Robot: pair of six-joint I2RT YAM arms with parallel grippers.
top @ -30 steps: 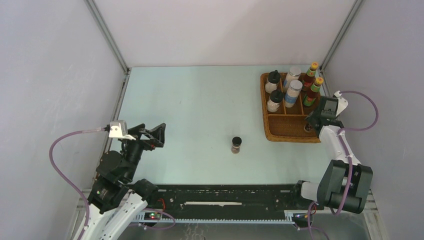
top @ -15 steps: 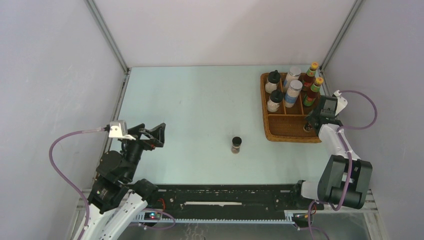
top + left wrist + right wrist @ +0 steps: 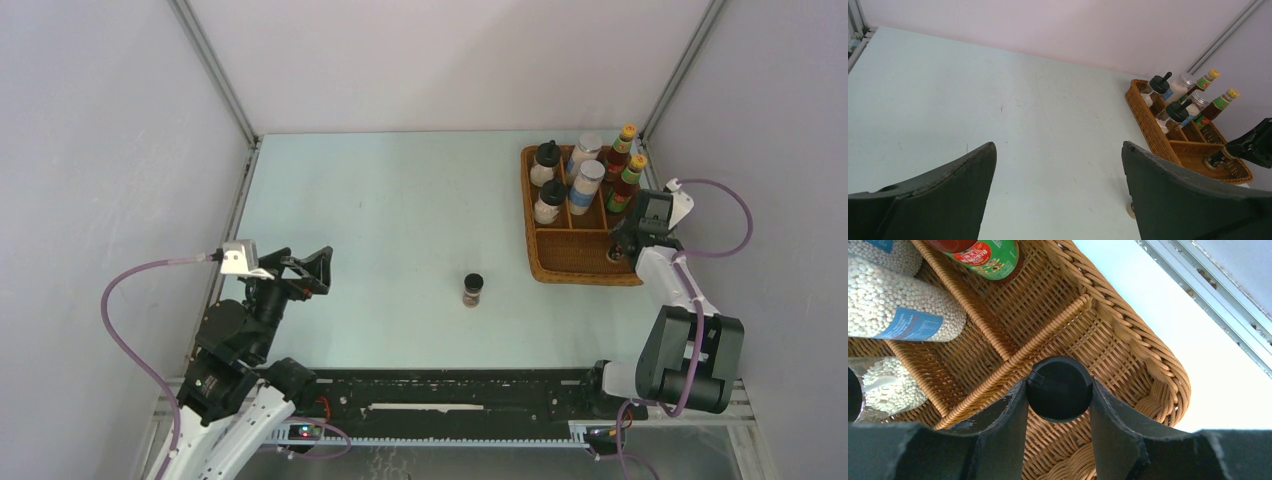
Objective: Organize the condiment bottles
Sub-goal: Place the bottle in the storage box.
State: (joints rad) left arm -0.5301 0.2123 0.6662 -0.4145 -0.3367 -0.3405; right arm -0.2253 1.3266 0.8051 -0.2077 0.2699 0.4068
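Note:
My right gripper point(image 3: 1059, 384) is shut on a tiny dark jar point(image 3: 1060, 392) with a black lid, held in the near right compartment of the brown wicker tray point(image 3: 1128, 335). In the top view the right gripper point(image 3: 622, 250) is over the tray's near right corner. A second tiny dark jar point(image 3: 473, 290) stands alone mid-table. Two red sauce bottles point(image 3: 626, 168), two silver-lidded jars point(image 3: 585, 170) and two black-lidded white jars point(image 3: 547, 182) stand in the tray's far compartments. My left gripper point(image 3: 305, 270) is open and empty, above the table's near left part.
The wicker tray point(image 3: 556, 268) sits at the far right of the table, close to the right wall and its metal rail point(image 3: 1208, 300). In the left wrist view the tray point(image 3: 1154, 137) shows at right, with the lone jar's base point(image 3: 1131, 210) beside my right finger.
The right arm's elbow has shifted slightly toward the back; its gripper stays at the tray's near right compartment. The left arm and the lone jar have not moved.

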